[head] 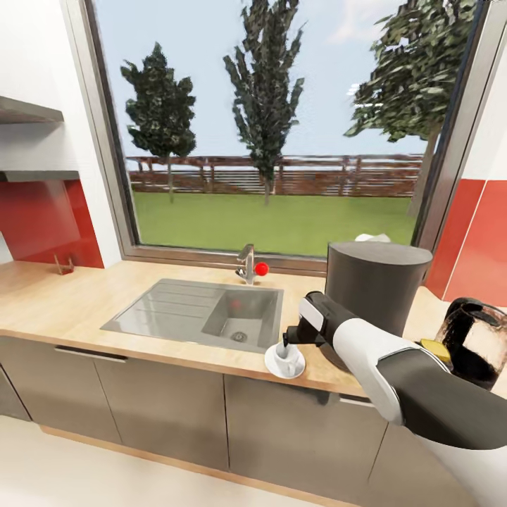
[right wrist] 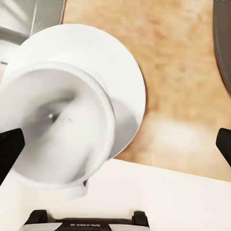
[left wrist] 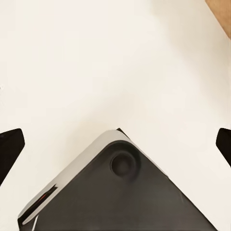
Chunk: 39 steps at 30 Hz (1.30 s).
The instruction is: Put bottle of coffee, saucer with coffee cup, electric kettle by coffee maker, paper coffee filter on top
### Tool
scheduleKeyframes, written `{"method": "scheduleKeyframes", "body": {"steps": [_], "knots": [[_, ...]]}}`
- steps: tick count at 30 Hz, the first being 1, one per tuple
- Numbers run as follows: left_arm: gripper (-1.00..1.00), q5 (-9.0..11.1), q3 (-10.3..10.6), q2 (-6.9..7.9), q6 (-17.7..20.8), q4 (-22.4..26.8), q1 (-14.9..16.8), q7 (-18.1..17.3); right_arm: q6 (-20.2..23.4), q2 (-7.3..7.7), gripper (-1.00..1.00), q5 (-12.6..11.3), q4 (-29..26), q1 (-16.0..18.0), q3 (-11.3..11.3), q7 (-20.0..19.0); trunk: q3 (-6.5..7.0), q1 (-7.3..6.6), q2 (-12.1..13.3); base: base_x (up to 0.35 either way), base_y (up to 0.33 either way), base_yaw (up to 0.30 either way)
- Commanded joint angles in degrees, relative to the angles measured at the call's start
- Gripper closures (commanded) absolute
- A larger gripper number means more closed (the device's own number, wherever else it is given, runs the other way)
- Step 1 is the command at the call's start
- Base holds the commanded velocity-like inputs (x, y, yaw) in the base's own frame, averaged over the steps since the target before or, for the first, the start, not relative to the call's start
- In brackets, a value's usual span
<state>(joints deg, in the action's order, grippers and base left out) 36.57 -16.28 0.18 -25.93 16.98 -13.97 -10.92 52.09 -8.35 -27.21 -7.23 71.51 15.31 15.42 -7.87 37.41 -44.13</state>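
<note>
- Step in hand: cup placement on the saucer, judged from the right claw standing directly over the cup.
- Cup location: on the saucer, at the near edge of the surface, just right of the sink and left of the coffee maker.
- Saucer location: near the coffee maker's left side, apart from it; no contact can be confirmed.
- Right claw state: in the right wrist view the two dark fingertips stand wide apart, one at each side, with the cup between and below them. Judged released, not grasping the cup.
- Cup attitude: upright, mouth open toward the wrist camera; the saucer shows as a white disc beyond and around it.
- Left claw state: in the left wrist view the fingertips are spread wide, holding nothing, above pale floor and the robot's own base.
- Kettle: on the surface at far right, just beside the coffee maker, partly hidden by the right arm.
- Something pale shows behind the coffee maker's top; too small to identify.
- Next move, as a judgement: lift the right claw straight up clear of the cup rim before any sideways travel, to avoid tipping the cup off the saucer.
</note>
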Motion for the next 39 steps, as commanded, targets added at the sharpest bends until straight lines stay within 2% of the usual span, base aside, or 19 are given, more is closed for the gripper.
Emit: {"method": "scheduleKeyframes", "body": {"steps": [1, 11, 20, 39], "knots": [[-1.0, 0.6, -0.07, -0.01, 0.07, 0.06, -0.01, -0.5, 0.15, 0.0, -1.0, -0.67, -0.07, 0.03, 0.21, 0.42, 0.11, -0.21, 0.35, 0.0, 0.0, 0.0], [-1.0, 0.6, -0.16, -0.09, 0.09, 0.23, 0.0, -0.5, -0.11, -0.27, -1.0, -0.82, -0.07, 0.03, 0.11, 0.4, 1.9, -2.41, 4.36, 0.0, 0.0, 0.0], [-1.0, 0.6, -0.16, -0.33, 0.0, 0.25, 0.01, -0.5, -1.53, -0.27, -1.0, -0.89, -0.15, 0.02, -0.01, 0.36, 1.9, -2.41, 4.36, -0.016, 0.0, 0.0], [-1.0, 0.6, -0.16, -0.36, 0.0, 0.25, 0.02, -0.5, -3.0, 0.1, -1.0, -0.78, -0.11, 0.01, 0.15, -1.09, 1.9, -2.41, 4.36, -0.287, -0.095, 0.0]]}}
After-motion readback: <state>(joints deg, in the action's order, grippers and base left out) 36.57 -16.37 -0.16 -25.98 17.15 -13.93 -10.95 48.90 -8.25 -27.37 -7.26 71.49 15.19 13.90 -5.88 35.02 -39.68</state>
